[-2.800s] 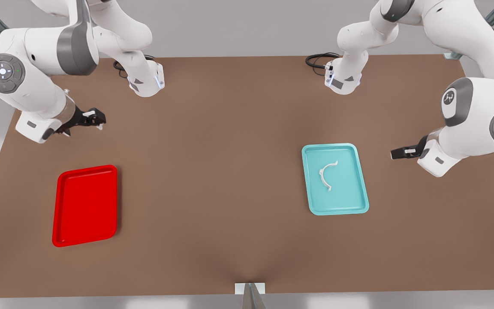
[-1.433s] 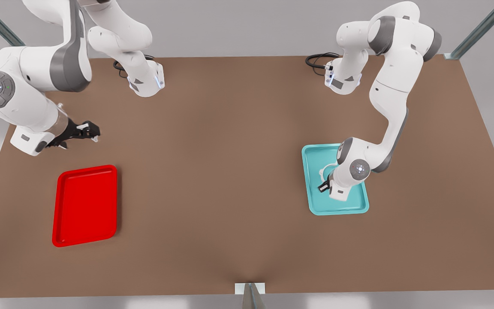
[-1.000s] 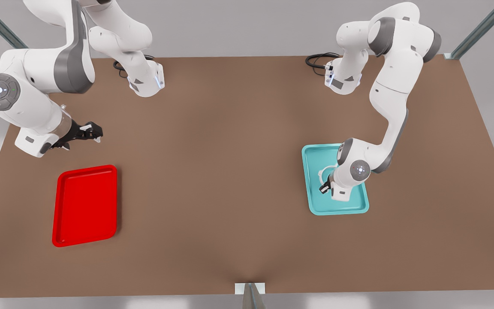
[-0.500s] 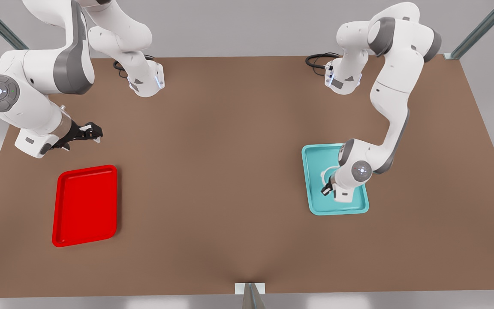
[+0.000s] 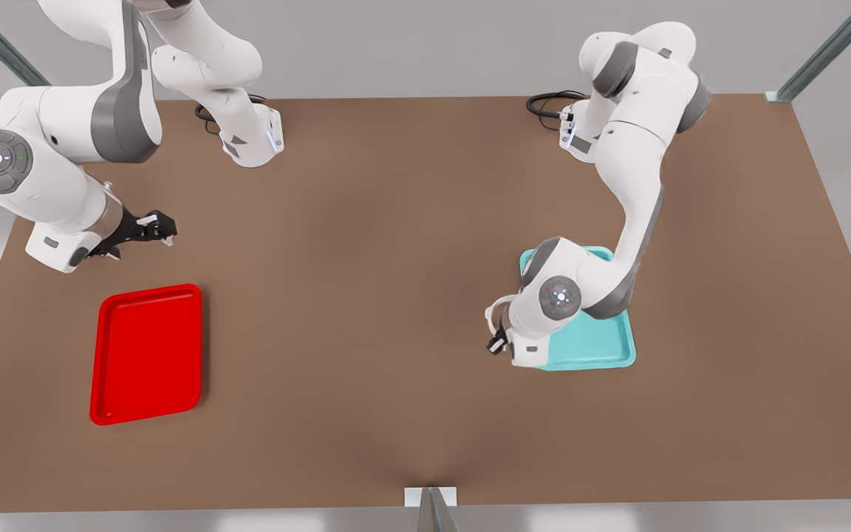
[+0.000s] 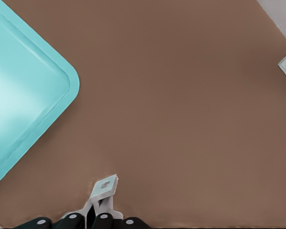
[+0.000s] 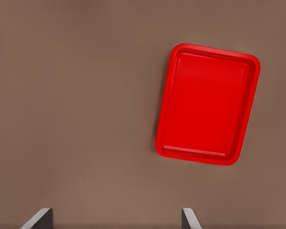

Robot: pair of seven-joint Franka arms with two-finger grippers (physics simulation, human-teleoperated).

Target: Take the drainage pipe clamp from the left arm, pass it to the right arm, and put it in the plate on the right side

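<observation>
Left hand [image 5: 497, 341]: clenched on the clamp [image 5: 493, 314], above the desk [image 5: 366, 258] just beside the teal tray [image 5: 595, 347], on the side toward the front view's left.
Clamp: lifted off the desk; one tab [image 6: 105, 185] sticks out past the fingers [image 6: 101, 220].
Right hand [image 5: 163, 225]: released, fingers apart, waiting above the desk behind the plate [image 5: 146, 353].
Plate: flat on the desk, at the front view's left.

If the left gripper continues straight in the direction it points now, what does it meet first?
Probably only the bare table. The left gripper, shut on the drainage pipe clamp, points down beside the teal tray, though depth is unclear.
</observation>
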